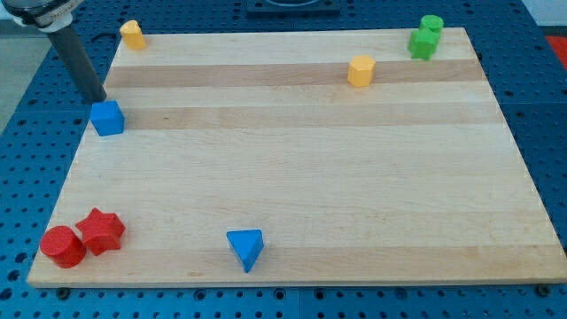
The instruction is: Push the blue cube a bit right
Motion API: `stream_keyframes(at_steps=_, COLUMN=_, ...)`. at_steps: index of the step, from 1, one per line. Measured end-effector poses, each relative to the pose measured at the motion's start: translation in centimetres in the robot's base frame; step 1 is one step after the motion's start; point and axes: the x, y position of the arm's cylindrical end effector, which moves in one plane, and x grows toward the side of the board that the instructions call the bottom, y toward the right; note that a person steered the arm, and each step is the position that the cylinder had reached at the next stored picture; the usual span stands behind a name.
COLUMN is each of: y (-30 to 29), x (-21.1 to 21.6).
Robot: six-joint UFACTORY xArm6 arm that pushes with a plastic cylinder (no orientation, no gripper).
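Note:
The blue cube [107, 118] sits at the left edge of the wooden board [301, 168], in the upper half of the view. My tip [97, 98] is the lower end of the dark rod that comes down from the view's top left. It stands just above and slightly left of the blue cube, very close to its upper edge or touching it.
A blue triangular block [245, 248] lies near the bottom edge. A red cylinder [63, 246] and a red star [101, 231] sit at the bottom left. A yellow block [132, 35] is at the top left, a yellow hexagonal block [361, 71] at the upper right, green blocks [425, 38] at the top right.

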Motion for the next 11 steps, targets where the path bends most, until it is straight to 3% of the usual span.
stream_keyframes(at_steps=2, y=-0.2, x=4.1)
stream_keyframes(at_steps=11, y=2.6, x=4.3)
